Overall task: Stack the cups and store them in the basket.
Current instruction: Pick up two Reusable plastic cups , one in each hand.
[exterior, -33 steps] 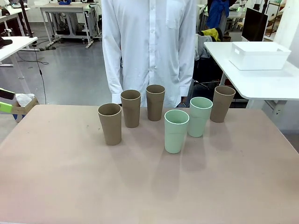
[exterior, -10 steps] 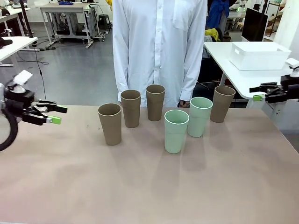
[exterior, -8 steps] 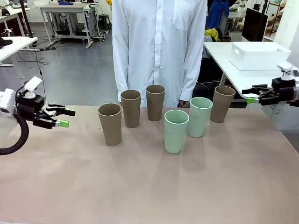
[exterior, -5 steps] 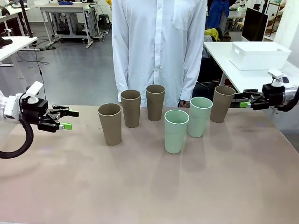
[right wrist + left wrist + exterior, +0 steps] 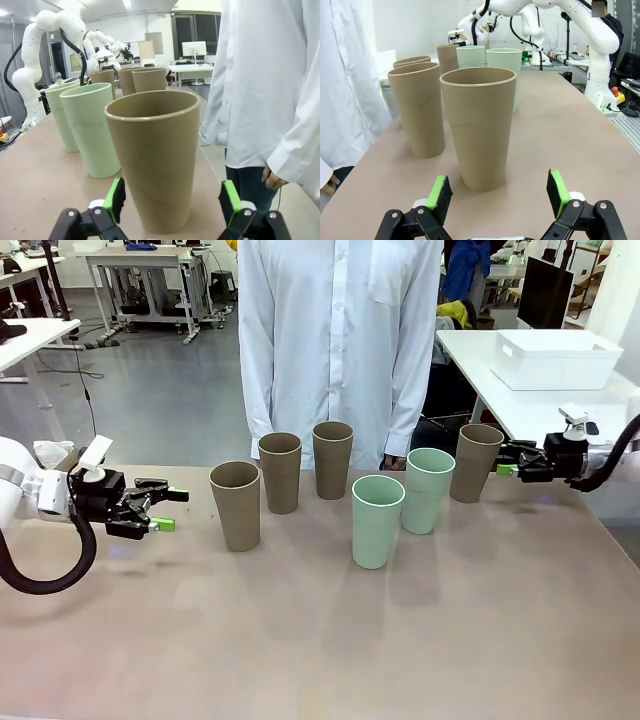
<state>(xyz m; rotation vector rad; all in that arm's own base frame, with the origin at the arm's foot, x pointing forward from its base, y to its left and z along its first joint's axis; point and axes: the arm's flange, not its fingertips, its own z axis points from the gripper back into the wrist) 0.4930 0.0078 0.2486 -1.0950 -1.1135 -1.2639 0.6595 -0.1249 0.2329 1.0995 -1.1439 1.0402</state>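
Front view: I see six cups (image 5: 378, 520) standing on the surface (image 5: 320, 640), the basket (image 5: 556, 365) on a side table (image 5: 560, 418). My left gripper (image 5: 168, 508) and right gripper (image 5: 506, 458), jaws released, face the outermost brown cups.

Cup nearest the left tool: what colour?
The cup is khaki-brown, plain matte; best seen in the left wrist view.

The near half of the tabletop (image 5: 320, 660) is left bare from the left edge to the right. Along the far edge, passage is blocked by three khaki cups (image 5: 280, 472) set close together, two mint cups (image 5: 378, 521) and a lone khaki cup (image 5: 476, 462), with only narrow gaps left between them. The far edge itself is closed off by a person (image 5: 340, 340).
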